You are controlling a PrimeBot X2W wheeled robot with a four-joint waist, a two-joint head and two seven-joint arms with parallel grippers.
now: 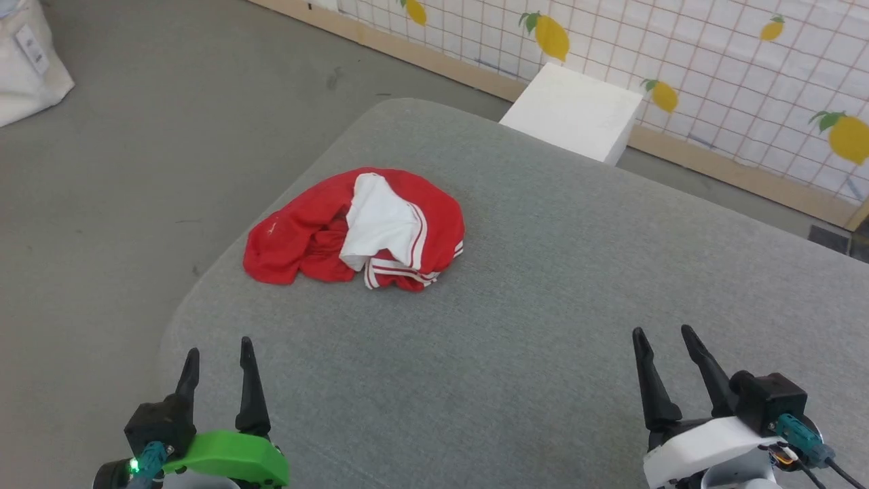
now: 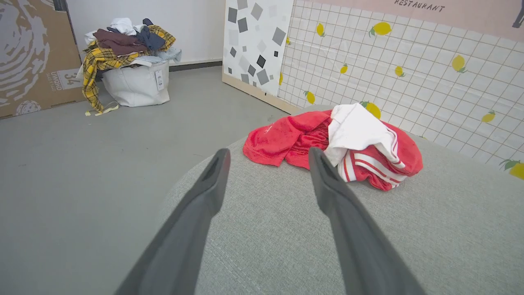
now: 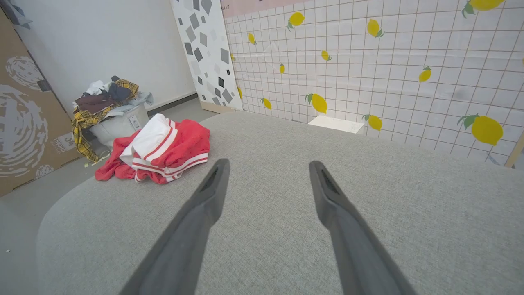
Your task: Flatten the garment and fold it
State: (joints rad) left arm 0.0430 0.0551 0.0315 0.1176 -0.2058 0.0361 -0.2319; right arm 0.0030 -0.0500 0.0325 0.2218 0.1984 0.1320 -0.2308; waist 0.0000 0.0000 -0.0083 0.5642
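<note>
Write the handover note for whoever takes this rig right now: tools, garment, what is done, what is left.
Left tool: open, holding nothing, over the near left of the grey padded surface.
Right tool: open, holding nothing, over the near right.
Garment: a crumpled heap on the far left part of the surface, close to its edge, with a white sleeve bunched on top. It is nearer the left tool, and neither tool touches it.
Done: nothing yet; not flattened, not folded.
Left: spread it flat, then fold it.
</note>
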